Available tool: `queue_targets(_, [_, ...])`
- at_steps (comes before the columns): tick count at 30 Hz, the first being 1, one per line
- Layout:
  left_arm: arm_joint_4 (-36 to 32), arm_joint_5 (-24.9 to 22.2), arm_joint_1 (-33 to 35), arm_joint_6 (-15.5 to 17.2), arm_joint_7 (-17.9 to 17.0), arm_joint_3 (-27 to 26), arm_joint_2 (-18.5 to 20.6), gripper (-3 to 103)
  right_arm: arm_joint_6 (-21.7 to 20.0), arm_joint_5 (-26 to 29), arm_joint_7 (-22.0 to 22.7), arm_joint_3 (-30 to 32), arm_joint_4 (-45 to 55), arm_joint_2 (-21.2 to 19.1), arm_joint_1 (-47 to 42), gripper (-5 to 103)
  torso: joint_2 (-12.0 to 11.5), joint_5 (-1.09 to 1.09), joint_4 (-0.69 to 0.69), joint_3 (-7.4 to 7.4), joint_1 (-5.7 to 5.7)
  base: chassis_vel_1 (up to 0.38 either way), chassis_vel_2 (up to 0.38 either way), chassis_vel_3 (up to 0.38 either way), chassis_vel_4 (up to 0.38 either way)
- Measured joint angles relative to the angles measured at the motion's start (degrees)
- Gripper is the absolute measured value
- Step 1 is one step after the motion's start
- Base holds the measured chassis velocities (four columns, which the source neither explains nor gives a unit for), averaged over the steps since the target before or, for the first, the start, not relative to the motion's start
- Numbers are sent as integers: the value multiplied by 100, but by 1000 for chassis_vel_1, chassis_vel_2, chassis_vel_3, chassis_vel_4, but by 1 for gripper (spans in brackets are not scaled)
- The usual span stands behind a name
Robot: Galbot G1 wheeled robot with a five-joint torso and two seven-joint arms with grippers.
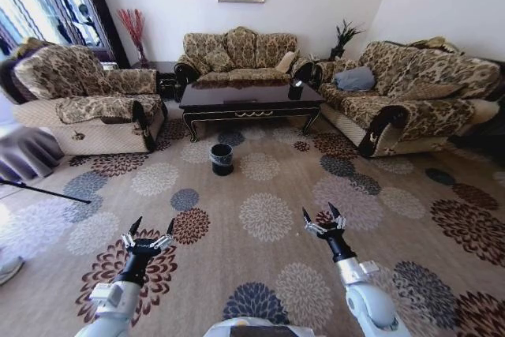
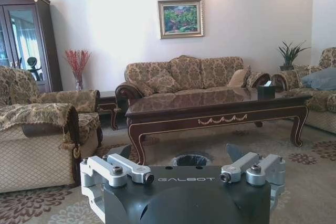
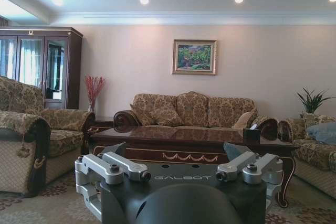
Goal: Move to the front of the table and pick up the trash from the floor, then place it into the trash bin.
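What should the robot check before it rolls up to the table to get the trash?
1. Both hands free: ok. The left gripper and right gripper are open and hold nothing.
2. Way to the table: ok. Carpeted floor lies ahead.
3. Trash bin found: ok. It stands upright on the floor in front of the table.
4. Bin clear of the path: not ok. It sits between the robot and the table.
5. Trash spotted: cannot tell. No litter can be picked out on the patterned carpet from here.
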Motion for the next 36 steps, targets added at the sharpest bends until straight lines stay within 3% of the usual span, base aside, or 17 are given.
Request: queue_targets(36, [0,0,0,0,0,0,0,100,0,0,0,0,0,0,0,100,1003,0,0,559,446,0,0,0,0])
